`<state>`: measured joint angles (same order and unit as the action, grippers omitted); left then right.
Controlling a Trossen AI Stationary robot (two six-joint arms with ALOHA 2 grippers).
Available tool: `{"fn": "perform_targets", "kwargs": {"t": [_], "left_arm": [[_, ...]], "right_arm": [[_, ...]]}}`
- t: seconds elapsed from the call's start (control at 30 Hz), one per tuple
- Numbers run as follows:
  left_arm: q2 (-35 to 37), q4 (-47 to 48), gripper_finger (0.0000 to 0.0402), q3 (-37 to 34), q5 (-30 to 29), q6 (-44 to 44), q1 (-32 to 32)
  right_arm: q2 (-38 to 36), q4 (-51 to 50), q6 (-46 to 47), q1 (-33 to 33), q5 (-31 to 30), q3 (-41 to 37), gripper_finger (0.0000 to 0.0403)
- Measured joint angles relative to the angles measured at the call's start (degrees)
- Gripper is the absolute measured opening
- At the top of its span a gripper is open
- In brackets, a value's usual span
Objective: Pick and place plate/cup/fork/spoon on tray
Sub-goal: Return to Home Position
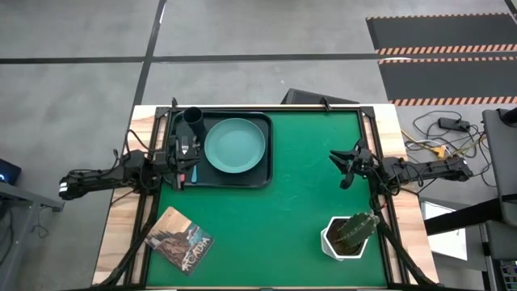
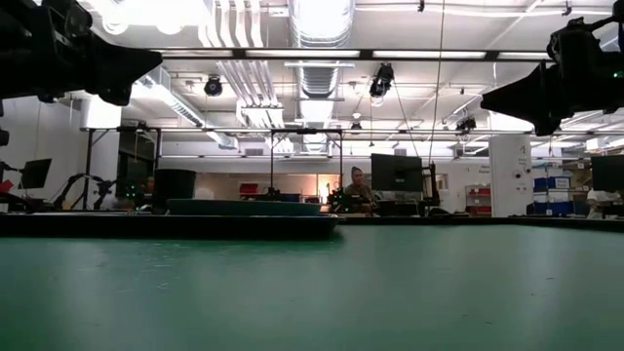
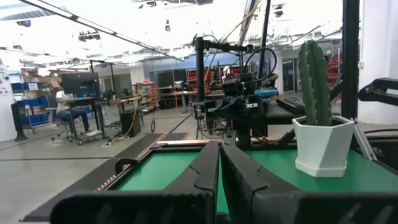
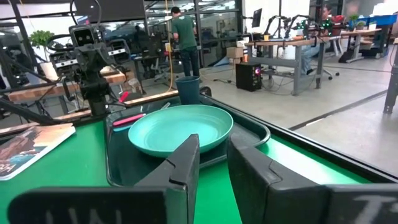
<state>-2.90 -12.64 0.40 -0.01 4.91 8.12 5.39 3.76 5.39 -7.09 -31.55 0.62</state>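
The black tray (image 1: 262,174) lies at the table's far left. On it are the teal plate (image 1: 235,145), the black cup (image 1: 193,121) at its far-left corner, and the pink-handled fork (image 4: 129,119) along its left side. A light-blue bit (image 1: 182,179) by the tray's near-left corner may be the spoon's handle. My left gripper (image 1: 194,153) hovers above the tray's left part, pointing level toward the table's right, shut and empty (image 3: 219,168). My right gripper (image 1: 343,166) is open and empty above the table's right side, pointing at the tray (image 4: 213,162).
A white pot with a green cactus (image 1: 349,234) stands at the near right. A picture book (image 1: 179,240) lies at the near left. The green mat's middle (image 1: 283,218) is bare. People sit at desks in the room behind.
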Motion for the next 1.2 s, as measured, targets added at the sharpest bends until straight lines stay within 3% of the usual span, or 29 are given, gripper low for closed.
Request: {"fn": "perform_targets", "kwargs": {"t": [0.6, 1.2], "left_arm": [[-0.8, -0.02, 0.0, -0.04, 0.0, 0.01, 0.0], [-1.58, -0.04, 0.0, -0.04, 0.0, 0.02, 0.0]], "right_arm": [[0.0, -0.02, 0.0, 0.0, 0.0, -0.02, 0.0082], [0.0, -0.03, -0.01, 0.0, 0.0, -0.04, 0.0068]]}}
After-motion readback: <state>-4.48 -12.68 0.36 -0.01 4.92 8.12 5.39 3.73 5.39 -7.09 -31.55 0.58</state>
